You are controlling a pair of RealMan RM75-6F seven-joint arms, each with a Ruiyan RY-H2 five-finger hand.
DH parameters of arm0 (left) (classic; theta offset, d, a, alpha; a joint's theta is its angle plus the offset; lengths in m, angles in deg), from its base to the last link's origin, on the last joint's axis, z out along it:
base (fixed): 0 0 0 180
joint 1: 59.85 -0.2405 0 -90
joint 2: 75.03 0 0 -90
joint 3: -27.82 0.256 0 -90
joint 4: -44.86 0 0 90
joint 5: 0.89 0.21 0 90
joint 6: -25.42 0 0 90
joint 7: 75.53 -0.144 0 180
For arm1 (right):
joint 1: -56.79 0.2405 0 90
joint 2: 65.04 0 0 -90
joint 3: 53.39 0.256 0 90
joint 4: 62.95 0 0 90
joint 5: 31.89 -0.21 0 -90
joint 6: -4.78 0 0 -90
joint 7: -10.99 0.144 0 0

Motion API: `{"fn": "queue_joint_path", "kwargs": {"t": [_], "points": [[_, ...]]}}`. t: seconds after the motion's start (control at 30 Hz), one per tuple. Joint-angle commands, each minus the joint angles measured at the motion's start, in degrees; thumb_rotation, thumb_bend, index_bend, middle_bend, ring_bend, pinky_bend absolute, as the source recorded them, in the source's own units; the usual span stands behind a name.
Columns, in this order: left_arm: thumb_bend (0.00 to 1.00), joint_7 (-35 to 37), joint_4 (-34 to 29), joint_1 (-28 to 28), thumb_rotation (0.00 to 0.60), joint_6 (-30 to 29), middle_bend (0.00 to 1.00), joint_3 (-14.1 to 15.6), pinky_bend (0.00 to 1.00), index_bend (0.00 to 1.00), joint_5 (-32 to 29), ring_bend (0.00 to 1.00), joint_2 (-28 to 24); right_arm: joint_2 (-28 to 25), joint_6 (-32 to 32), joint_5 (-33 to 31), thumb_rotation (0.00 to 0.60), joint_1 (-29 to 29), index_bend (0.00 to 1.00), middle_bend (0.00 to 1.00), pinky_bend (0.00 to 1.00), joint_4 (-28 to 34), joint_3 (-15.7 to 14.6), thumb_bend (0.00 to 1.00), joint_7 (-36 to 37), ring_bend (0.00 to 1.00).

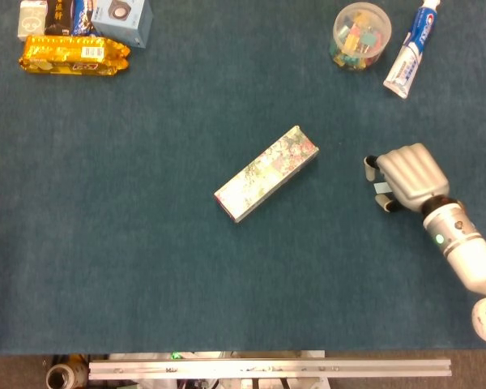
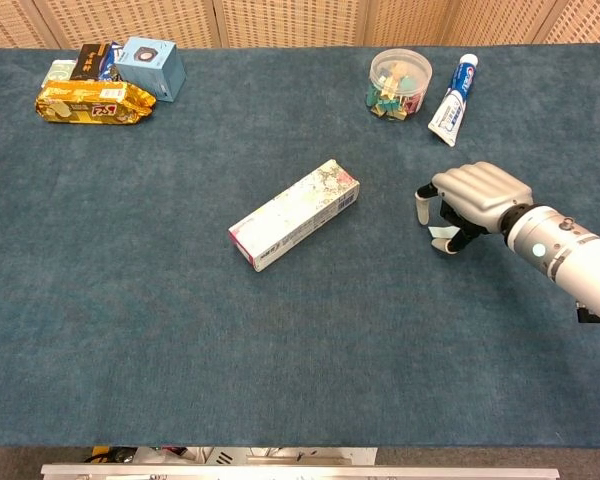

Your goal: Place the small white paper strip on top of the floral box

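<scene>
The floral box (image 1: 266, 173) lies flat and diagonal in the middle of the blue cloth, also seen in the chest view as the floral box (image 2: 294, 214). To its right, my right hand (image 1: 407, 174) arches palm-down over the small white paper strip (image 1: 381, 189). Only the strip's left end shows, between the thumb and a curled finger. In the chest view the right hand (image 2: 472, 197) hovers low over the strip (image 2: 439, 233), its fingertips down around the strip. Whether the strip is pinched is hidden. My left hand is in neither view.
A clear tub of coloured clips (image 1: 360, 36) and a toothpaste tube (image 1: 410, 50) sit at the far right. Snack packs (image 1: 74, 53) and a light blue box (image 1: 123, 16) are at the far left. A metal rail (image 1: 267, 369) runs along the near edge.
</scene>
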Motion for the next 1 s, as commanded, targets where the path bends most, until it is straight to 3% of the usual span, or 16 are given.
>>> {"fn": "queue_joint_path", "kwargs": {"t": [0.03,0.43,1.0], "points": [[0.35,0.1,0.0,0.0,0.6,0.0,0.33,0.0,0.23,0.14,0.0,0.3,0.0,0.2,-0.2,0.0,0.6,0.0,0.49,0.96,1.0,-0.1,-0.1,0.23,0.1,1.0],[0.35,0.4,0.3,0.0,0.6,0.1,0.33,0.0,0.23,0.14,-0.1,0.3,0.0,1.2,-0.9,-0.9,0.6,0.3,0.49,0.96,1.0,-0.8,-0.1,0.23,-0.9,1.0],[0.35,0.4,0.3,0.2,0.6,0.5,0.33,0.0,0.23,0.14,-0.2,0.3,0.0,1.1,-2.2,-1.6,0.6,0.2,0.49,0.96,1.0,-1.4,0.4,0.33,-1.0,1.0]]}}
